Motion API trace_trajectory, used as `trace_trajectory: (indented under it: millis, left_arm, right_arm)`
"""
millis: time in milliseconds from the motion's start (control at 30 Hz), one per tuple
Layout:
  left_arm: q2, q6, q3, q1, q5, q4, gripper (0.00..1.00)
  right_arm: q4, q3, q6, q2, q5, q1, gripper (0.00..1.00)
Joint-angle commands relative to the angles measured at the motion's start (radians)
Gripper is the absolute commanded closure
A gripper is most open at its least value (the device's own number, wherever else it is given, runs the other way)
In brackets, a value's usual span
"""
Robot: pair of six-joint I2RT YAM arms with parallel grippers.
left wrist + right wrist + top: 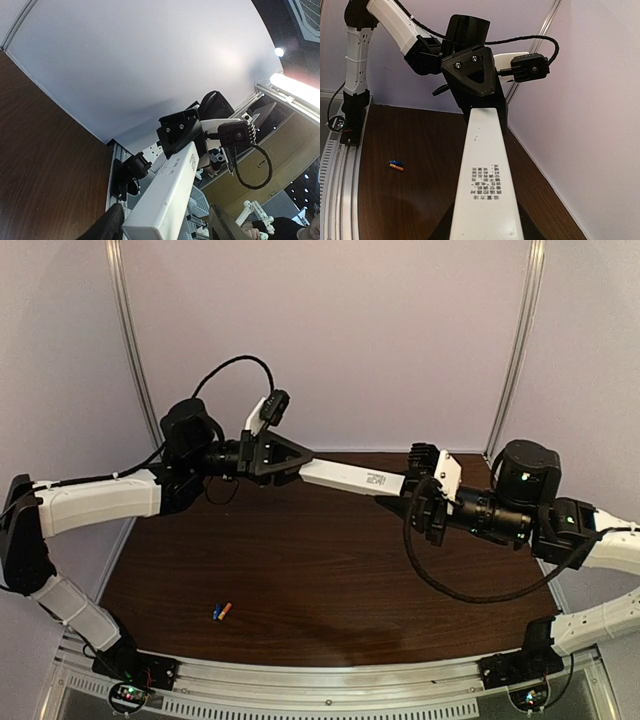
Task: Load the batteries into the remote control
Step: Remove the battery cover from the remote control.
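- My right gripper (408,490) is clamped tight on one end of the remote control (350,478), holding it up over the table (330,580).
- My left gripper (298,462) sits round the other end, jaws parted, with a gap showing on one side.
- The batteries (221,611), blue and orange, lie side by side near the table's front edge, well apart from the remote control.

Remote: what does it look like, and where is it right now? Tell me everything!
The remote is a slim white bar, plastic by its look, with small black print near one end. It hangs in the air above the far side of the table. The right gripper is shut on the printed end. The left gripper stands open around the other end.
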Motion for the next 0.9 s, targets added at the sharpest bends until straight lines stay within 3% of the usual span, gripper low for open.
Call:
trace_trajectory:
  millis: [0, 400, 500, 700, 867]
  left_arm:
    - [0.027, -0.020, 0.048, -0.011, 0.044, 0.049, 0.46]
    - [0.051, -0.059, 0.042, -0.032, 0.075, 0.106, 0.58]
    - [0.052, -0.061, 0.040, -0.035, 0.084, 0.111, 0.65]
    - [0.057, -0.035, 0.042, -0.035, 0.099, 0.074, 0.90]
    - [0.063, -0.041, 0.027, -0.035, 0.107, 0.083, 1.00]
  right_arm:
    - [0.063, 0.006, -0.011, 0.017, -0.018, -0.001, 1.00]
    - [0.067, 0.000, -0.048, 0.029, -0.006, 0.001, 1.00]
    - [0.059, 0.000, -0.057, 0.031, 0.001, 0.001, 1.00]
    - [0.002, 0.008, -0.096, 0.042, 0.028, 0.001, 0.82]
    - [-0.041, 0.005, -0.104, 0.052, 0.042, 0.001, 0.67]
